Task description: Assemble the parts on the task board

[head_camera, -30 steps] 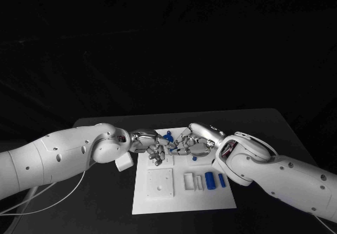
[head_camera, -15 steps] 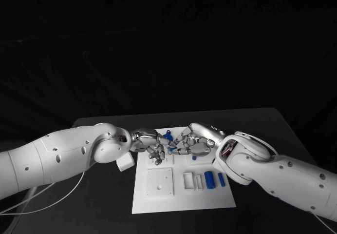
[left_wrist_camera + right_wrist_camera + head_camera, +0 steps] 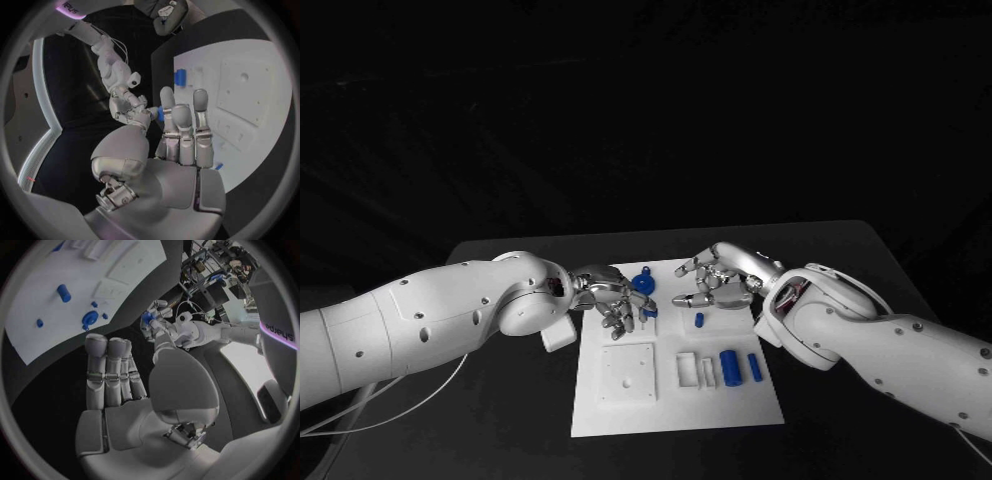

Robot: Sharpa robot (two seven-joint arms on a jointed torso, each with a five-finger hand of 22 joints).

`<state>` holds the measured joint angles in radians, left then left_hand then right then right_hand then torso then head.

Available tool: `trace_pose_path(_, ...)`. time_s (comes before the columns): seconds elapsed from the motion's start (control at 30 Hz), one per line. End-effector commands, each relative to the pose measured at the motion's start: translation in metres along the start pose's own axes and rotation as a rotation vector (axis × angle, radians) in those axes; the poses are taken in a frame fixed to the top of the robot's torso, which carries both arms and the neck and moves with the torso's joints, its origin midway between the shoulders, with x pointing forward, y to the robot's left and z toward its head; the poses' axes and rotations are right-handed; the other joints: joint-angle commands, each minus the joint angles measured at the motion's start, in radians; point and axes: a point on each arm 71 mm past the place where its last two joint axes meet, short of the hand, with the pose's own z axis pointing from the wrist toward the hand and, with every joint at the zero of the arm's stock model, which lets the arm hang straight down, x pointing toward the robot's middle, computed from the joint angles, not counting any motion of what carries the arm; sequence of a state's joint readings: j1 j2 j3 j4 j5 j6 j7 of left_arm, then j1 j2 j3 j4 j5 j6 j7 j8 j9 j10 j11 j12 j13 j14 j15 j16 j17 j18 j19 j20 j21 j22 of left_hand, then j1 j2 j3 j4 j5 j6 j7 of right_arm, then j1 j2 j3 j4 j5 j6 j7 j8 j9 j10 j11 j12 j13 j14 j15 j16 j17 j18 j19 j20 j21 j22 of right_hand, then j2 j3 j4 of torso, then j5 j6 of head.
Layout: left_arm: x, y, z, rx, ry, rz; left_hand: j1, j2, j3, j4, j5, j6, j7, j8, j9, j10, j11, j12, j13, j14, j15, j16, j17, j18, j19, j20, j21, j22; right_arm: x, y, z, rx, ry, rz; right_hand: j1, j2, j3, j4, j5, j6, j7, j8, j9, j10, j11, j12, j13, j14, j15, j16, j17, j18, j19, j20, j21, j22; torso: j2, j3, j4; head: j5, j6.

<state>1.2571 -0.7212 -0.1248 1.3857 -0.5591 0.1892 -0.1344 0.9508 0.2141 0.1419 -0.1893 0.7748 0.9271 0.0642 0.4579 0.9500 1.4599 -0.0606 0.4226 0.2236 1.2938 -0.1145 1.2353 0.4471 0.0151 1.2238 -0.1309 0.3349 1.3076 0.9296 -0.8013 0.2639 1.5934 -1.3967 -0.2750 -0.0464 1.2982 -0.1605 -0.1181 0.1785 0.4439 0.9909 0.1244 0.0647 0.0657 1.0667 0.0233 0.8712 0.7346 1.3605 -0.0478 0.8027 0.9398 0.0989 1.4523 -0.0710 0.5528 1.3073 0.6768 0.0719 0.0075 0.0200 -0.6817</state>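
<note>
Flat white rectangular task board (image 3: 678,400) at the centre of the matt black worktop (image 3: 877,270). Blue parts: a round, tabbed piece (image 3: 643,283) toward the board's 12 o'clock edge, a short peg (image 3: 700,320) and two cylinders (image 3: 730,367) toward 3 o'clock. Left hand (image 3: 610,298): fingers curled beside the round piece; grasp cannot be told. Right hand (image 3: 718,278): fingers apart, holding nothing.

Both arms reach in; left hand (image 3: 615,298) fingers curl downward, maybe pinching something; right hand (image 3: 720,277) hovers loose, fingers apart.
</note>
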Motion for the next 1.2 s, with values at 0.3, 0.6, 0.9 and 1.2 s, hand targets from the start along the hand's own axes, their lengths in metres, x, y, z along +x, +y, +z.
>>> trace_pose_path(0.3, -0.014, 0.005, 0.009, -0.213, -0.227, 0.276, -0.005, 0.005, 0.067, -0.078, 0.025, 0.088, -0.07, -0.013, 0.006, 0.021, -0.004, 0.002, 0.0, 0.017, -0.005, 0.004, 0.002, -0.012, 0.011, -0.008, 0.014, 0.019, -0.058, -0.03, -0.003, 0.053, -0.171, 0.121, -0.004, 0.017, 0.006, -0.004, 0.035, 0.014, -0.008, -0.002, -0.001, 0.0, -0.003, 0.011, -0.012, -0.002, -0.002, 0.007, -0.008, 0.004, 0.009, 0.002, 0.011, 0.066, -0.004, -0.0009, -0.0056, 0.007, -0.008)
trace_pose_path(0.6, -0.016, 0.006, 0.03, -0.374, -0.325, 0.415, -0.008, 0.001, 0.069, -0.08, 0.047, 0.1, -0.073, -0.024, 0.006, 0.04, -0.006, 0.001, 0.0, 0.036, -0.01, 0.004, 0.004, -0.012, 0.021, -0.014, 0.026, 0.019, -0.093, -0.04, 0.005, 0.095, -0.296, 0.141, -0.015, 0.029, 0.026, -0.032, 0.038, 0.022, -0.01, -0.002, -0.001, 0.004, -0.006, 0.011, -0.018, 0.0, -0.004, 0.008, -0.012, 0.003, 0.012, 0.0, 0.013, 0.066, -0.011, -0.0007, -0.006, 0.012, -0.025)
trace_pose_path(0.9, -0.012, 0.009, 0.047, -0.458, -0.332, 0.447, -0.012, 0.0, 0.072, -0.083, 0.05, 0.11, -0.076, -0.03, 0.007, 0.045, -0.009, 0.017, 0.007, 0.049, -0.015, 0.006, 0.009, -0.012, 0.028, -0.018, 0.036, 0.019, -0.108, -0.041, 0.013, 0.113, -0.353, 0.173, -0.019, 0.033, 0.036, -0.04, 0.048, 0.023, -0.01, -0.002, -0.001, 0.004, -0.006, 0.012, -0.019, 0.0, -0.004, 0.008, -0.013, 0.003, 0.012, 0.0, 0.011, 0.066, -0.008, 0.0001, -0.0046, 0.018, -0.034)
trace_pose_path(1.2, -0.008, 0.015, 0.054, -0.503, -0.304, 0.446, -0.013, -0.001, 0.076, -0.087, 0.054, 0.115, -0.076, -0.033, 0.009, 0.046, -0.009, 0.021, 0.008, 0.05, -0.016, 0.007, 0.013, -0.013, 0.026, -0.019, 0.039, 0.019, -0.111, -0.041, 0.018, 0.118, -0.363, 0.184, -0.019, 0.034, 0.038, -0.042, 0.05, 0.023, -0.01, -0.002, -0.001, 0.004, -0.007, 0.012, -0.019, 0.0, -0.004, 0.008, -0.013, 0.003, 0.012, 0.0, 0.01, 0.066, -0.008, -0.001, -0.0052, 0.022, -0.044)
